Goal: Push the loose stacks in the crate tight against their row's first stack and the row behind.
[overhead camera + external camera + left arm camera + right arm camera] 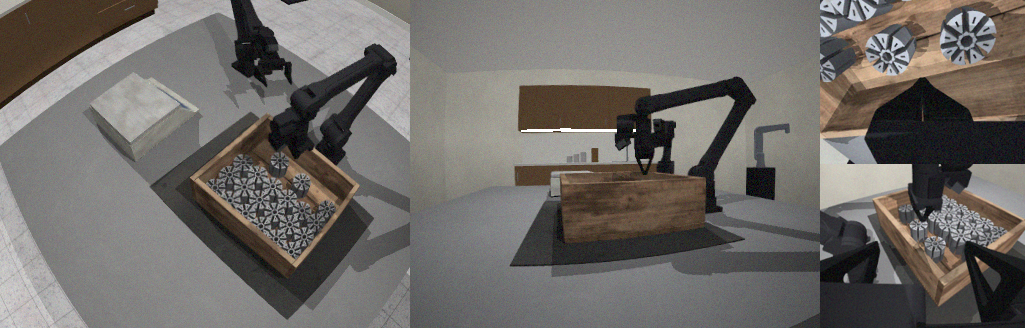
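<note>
In the top view, the open wooden crate sits centre-right; inside its upper half, two loose grey slotted cylindrical stacks look rigid but topple-prone: push low. The right black pincer gapes wide, the left one is closed; both empty.

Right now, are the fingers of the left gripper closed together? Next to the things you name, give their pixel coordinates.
Yes, in the left wrist view the two dark fingers of the left gripper (278, 146) (645, 173) (922, 78) (922, 220) meet at their tips.
</note>
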### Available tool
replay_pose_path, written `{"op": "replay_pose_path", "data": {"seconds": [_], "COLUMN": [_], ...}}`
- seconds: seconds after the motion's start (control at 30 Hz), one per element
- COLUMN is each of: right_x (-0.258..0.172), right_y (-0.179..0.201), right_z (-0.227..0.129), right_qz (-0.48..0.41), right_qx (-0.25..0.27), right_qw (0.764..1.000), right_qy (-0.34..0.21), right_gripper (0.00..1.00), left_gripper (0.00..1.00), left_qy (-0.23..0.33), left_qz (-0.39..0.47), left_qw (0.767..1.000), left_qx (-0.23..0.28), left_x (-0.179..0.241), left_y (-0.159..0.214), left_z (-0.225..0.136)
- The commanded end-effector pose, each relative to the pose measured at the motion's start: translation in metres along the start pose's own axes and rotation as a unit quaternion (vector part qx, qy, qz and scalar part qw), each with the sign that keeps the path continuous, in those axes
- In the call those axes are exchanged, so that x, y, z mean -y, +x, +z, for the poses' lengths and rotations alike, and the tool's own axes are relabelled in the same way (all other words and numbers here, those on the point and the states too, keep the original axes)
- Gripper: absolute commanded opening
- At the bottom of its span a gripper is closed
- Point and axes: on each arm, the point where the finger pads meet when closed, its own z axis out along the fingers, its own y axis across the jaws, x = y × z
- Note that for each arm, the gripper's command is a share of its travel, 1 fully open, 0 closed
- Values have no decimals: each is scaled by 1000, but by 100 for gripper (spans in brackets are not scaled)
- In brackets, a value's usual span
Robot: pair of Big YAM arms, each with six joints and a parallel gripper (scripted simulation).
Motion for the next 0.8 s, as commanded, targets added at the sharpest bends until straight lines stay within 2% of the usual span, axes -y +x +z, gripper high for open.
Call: {"op": "replay_pose_path", "data": {"seconds": [0.0,0.1,0.27,0.57,0.77], "right_x": [-3,-4,-4,-1,-1], "right_y": [-23,-23,-23,-21,-21], "right_z": [1,1,1,0,0], "right_qz": [7,6,6,2,2], "right_qx": [28,28,28,23,23], "right_qw": [1000,1000,1000,1000,1000], "right_qy": [-2,-3,-3,0,0], "right_gripper": [100,100,100,100,100], "left_gripper": [0,0,0,0,0], "left_qy": [-4,-2,-3,-3,-2], "left_qz": [-6,-11,-16,-15,-11], "left_qw": [1000,1000,1000,1000,1000], "left_qx": [3,15,-3,0,-3], "left_x": [3,3,0,-1,-3], "left_y": [-6,-12,-2,-3,-2], "left_z": [-8,-14,19,31,53]}}
